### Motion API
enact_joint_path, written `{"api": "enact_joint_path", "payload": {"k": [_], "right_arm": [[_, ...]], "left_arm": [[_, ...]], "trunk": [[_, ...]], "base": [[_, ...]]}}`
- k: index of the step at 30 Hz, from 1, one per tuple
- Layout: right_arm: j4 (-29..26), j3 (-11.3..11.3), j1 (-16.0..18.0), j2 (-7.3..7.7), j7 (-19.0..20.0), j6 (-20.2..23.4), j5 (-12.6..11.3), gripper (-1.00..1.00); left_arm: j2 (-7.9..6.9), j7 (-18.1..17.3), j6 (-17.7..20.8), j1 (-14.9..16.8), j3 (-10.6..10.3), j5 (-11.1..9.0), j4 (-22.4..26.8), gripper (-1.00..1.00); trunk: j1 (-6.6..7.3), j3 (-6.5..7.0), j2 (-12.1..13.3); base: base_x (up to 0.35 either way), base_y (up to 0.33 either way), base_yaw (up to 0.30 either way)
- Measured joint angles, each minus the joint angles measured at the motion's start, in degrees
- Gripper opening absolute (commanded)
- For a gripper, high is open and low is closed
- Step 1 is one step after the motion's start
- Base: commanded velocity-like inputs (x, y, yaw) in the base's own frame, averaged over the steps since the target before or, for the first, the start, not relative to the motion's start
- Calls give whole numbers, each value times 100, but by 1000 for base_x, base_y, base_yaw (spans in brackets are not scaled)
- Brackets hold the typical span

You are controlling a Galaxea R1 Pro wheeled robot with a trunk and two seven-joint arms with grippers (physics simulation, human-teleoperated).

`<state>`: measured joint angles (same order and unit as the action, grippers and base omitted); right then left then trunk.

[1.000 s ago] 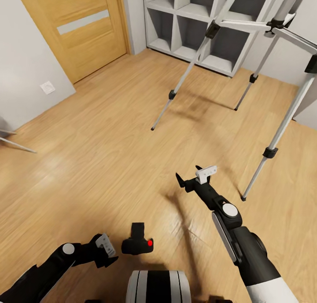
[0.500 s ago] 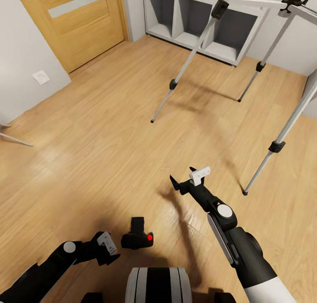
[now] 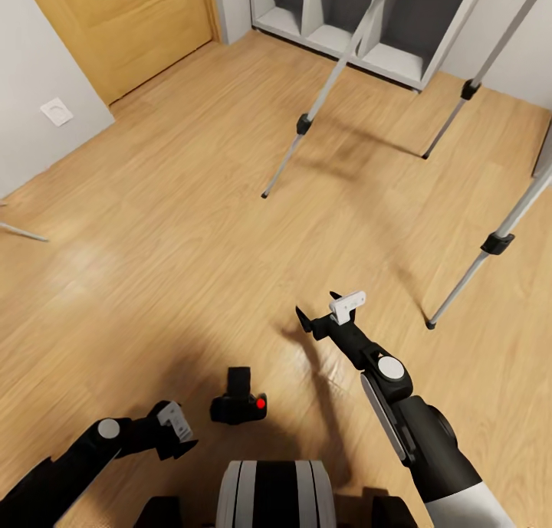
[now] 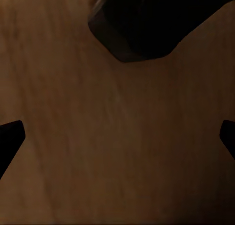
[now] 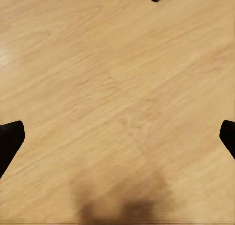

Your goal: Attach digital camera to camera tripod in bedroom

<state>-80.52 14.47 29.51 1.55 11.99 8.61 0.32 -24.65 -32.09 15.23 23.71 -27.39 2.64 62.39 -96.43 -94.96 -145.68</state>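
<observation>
Two grippers hang spread and empty over the light wood floor [image 3: 176, 229] of the bedroom. The digital camera [image 3: 239, 406] sits on the planks just ahead of the robot's base, red dot up, with the left gripper [image 3: 178, 430] low beside it, jaws parted, apparently lining up a pickup. The right gripper [image 3: 328, 312] is held forward, fingers wide, over bare floor, likely kept free for the mount. The camera tripod [image 3: 491, 246] stands beyond, its legs planted near the white shelving [image 3: 337, 30]; its head lies out of frame.
</observation>
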Motion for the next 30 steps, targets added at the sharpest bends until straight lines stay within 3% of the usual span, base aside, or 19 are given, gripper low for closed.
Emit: {"api": "enact_joint_path", "payload": {"k": [8, 12, 20, 30], "right_arm": [[1, 0, 0, 0, 3, 1, 0, 100], [2, 0, 0, 0, 3, -2, 0, 100], [3, 0, 0, 0, 3, -1, 0, 100], [38, 0, 0, 0, 3, -4, 0, 100]], "left_arm": [[-38, -13, 22, 0, 30, -1, 366, 100], [-59, -170, 55, 0, 161, -1, 737, 100], [-54, -926, 359, 0, 693, -4, 1336, 100], [-57, -1417, 467, 0, 872, -2, 1579, 100]], "trunk": [[-21, -177, -11], [-31, -266, -16], [-52, -443, -27], [-77, -665, -40]], "base": [[0, 0, 0], [0, 0, 0], [0, 0, 0], [0, 0, 0]]}}
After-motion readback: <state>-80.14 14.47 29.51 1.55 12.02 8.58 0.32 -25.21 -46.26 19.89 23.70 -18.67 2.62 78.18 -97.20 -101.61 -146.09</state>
